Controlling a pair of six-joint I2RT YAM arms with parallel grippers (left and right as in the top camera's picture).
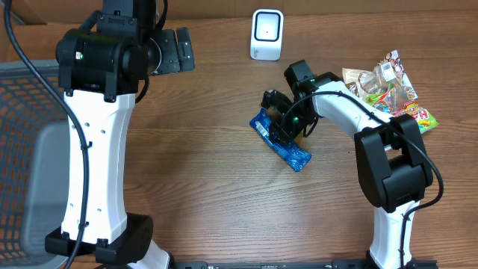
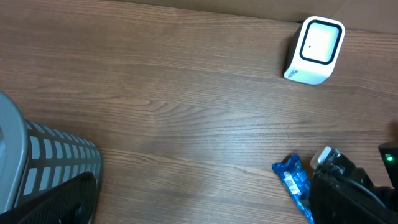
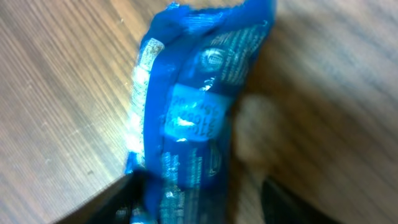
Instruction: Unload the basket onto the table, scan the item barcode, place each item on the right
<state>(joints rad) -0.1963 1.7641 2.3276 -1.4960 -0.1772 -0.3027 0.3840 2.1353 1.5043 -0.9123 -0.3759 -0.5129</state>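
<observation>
A blue snack packet (image 1: 290, 149) lies flat on the wooden table, with a white barcode label (image 2: 291, 185) facing up near its far end. My right gripper (image 1: 282, 119) is down over the packet (image 3: 193, 106), its jaws standing either side of it. The left finger (image 3: 118, 202) touches the wrapper's edge, and a gap shows between the wrapper and the right finger (image 3: 292, 202). The white barcode scanner (image 1: 267, 34) stands upright at the back of the table. My left gripper (image 1: 173, 51) hangs open high at the back left, holding nothing.
A pile of colourful snack packets (image 1: 388, 90) lies at the right behind the right arm. A grey mesh basket (image 1: 30, 149) sits at the left edge, its corner (image 2: 43, 162) close to my left finger (image 2: 65, 199).
</observation>
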